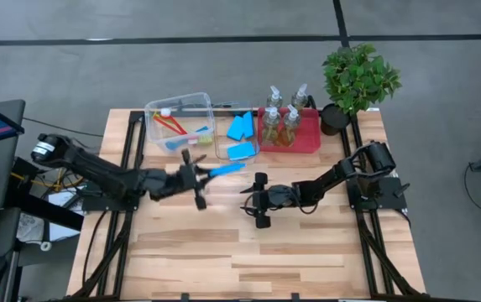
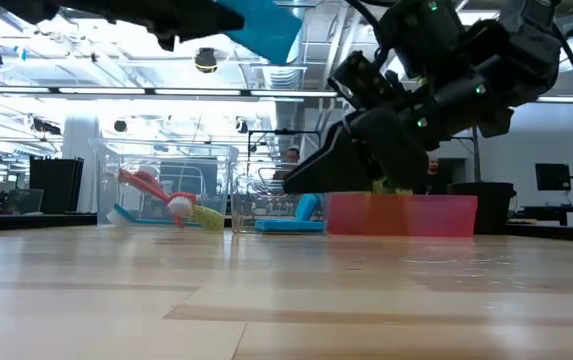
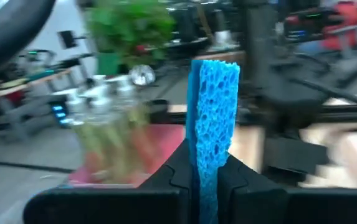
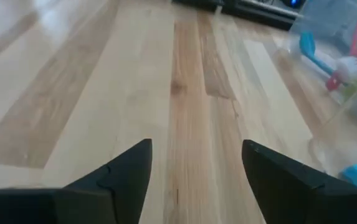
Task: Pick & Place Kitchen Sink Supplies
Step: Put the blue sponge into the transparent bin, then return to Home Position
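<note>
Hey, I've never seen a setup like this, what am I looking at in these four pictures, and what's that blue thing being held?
Two robot arms work at a wooden table. One picture looks down from above, one looks level across the tabletop, and two come from cameras on the arms' wrists. The left gripper is shut on a blue sponge, held above the table. The right gripper is open and empty. At the back stand a clear bin with brushes, a bin with more sponges, a red tray of pump bottles, and a potted plant.
</note>
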